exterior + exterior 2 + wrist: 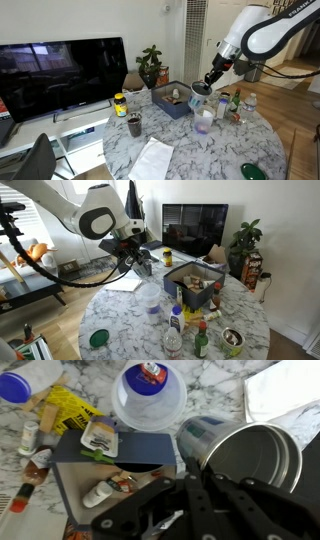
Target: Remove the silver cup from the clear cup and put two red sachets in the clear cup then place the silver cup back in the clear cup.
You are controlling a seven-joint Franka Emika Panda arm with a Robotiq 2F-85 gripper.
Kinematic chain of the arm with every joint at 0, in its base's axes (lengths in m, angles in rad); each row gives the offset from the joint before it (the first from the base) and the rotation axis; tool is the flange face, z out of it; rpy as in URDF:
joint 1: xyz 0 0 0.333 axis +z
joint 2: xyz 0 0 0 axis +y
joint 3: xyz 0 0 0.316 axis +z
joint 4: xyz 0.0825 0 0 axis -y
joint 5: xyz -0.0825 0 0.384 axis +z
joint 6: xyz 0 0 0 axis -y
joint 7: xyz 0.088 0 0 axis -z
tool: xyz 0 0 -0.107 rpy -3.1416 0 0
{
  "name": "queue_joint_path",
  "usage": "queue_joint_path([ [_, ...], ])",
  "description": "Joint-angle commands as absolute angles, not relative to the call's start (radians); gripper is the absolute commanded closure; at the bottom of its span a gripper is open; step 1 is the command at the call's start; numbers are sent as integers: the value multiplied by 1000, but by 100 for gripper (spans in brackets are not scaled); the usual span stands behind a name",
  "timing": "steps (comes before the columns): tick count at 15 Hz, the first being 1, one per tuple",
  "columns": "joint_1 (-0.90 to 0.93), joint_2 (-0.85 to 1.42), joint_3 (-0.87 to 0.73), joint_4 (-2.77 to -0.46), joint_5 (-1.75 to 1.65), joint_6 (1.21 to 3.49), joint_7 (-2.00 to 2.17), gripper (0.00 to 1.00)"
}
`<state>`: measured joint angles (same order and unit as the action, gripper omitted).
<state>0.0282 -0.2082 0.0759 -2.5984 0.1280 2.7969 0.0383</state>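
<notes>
1. The silver cup (245, 455) is held tilted above the table (180, 150), with the gripper (200, 488) closed on it.
2. The clear cup (148, 398) stands below, a red sachet (152, 372) inside; it may be tipped if its rim is caught.

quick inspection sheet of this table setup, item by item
surface: round marble table, crowded
job's things: silver cup held tilted above the table; clear cup standing below it with one red sachet inside; second sachet not made out
clutter: blue box of small items, dark mug, bottles, green lid, white paper
grippers: pincer shut on silver cup
cables: black hose hanging along the arm
surroundings: television, plant
</notes>
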Motion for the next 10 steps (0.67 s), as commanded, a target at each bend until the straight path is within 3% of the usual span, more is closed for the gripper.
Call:
queue_joint_path([
  [1,-14,-325,28,-2688,106,2752,77,99],
  [10,-5,-201,-10,-2688,145,2783,69,99],
])
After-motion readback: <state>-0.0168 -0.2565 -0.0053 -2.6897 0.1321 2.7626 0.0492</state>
